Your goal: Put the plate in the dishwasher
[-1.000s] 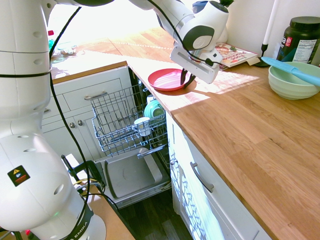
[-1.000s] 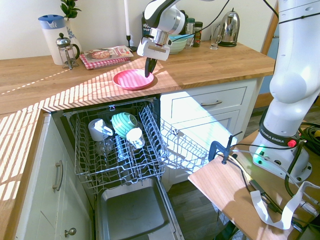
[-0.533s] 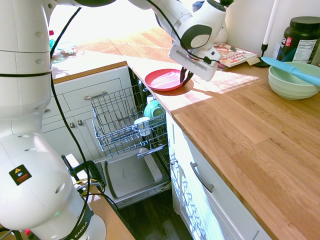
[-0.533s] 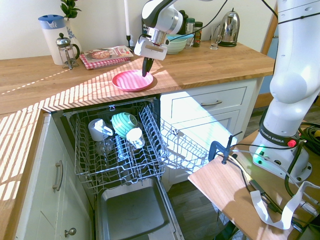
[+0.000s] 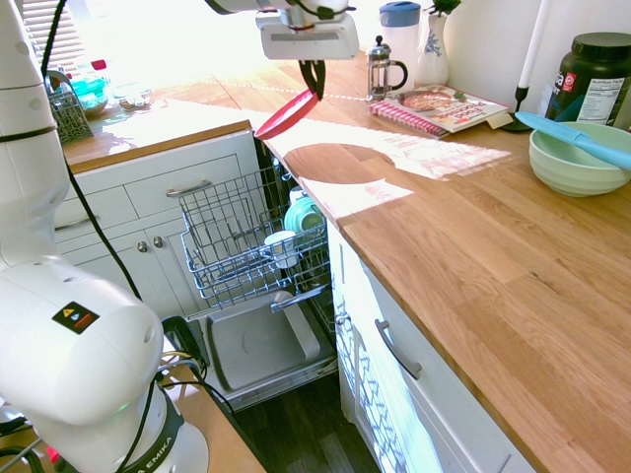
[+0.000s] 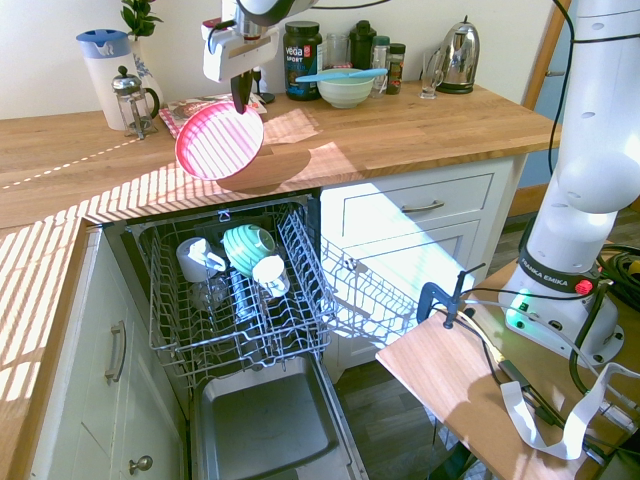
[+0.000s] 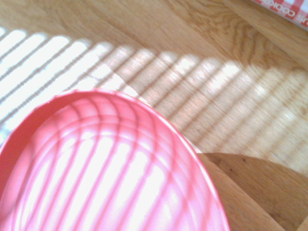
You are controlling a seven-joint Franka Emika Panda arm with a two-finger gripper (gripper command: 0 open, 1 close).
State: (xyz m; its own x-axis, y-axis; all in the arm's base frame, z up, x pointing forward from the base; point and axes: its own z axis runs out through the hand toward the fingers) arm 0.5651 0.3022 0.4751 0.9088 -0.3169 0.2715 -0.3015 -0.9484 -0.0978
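Counter [image 5: 473,246]: wooden worktop, fills the right and centre of the first exterior view, striped with sun.
Dishwasher [image 6: 235,300]: open below the counter edge, lower middle of the second exterior view; door dropped flat, wire rack pulled out, cups and a teal dish inside.
Bowl [image 5: 577,158]: pale green, right edge of the first exterior view.
Plate [image 6: 219,140]: pink, tilted steeply, hanging in the air above the counter's front edge, upper left of centre.
Gripper [image 6: 240,98]: pointing down, fingers clamped on the plate's upper rim.
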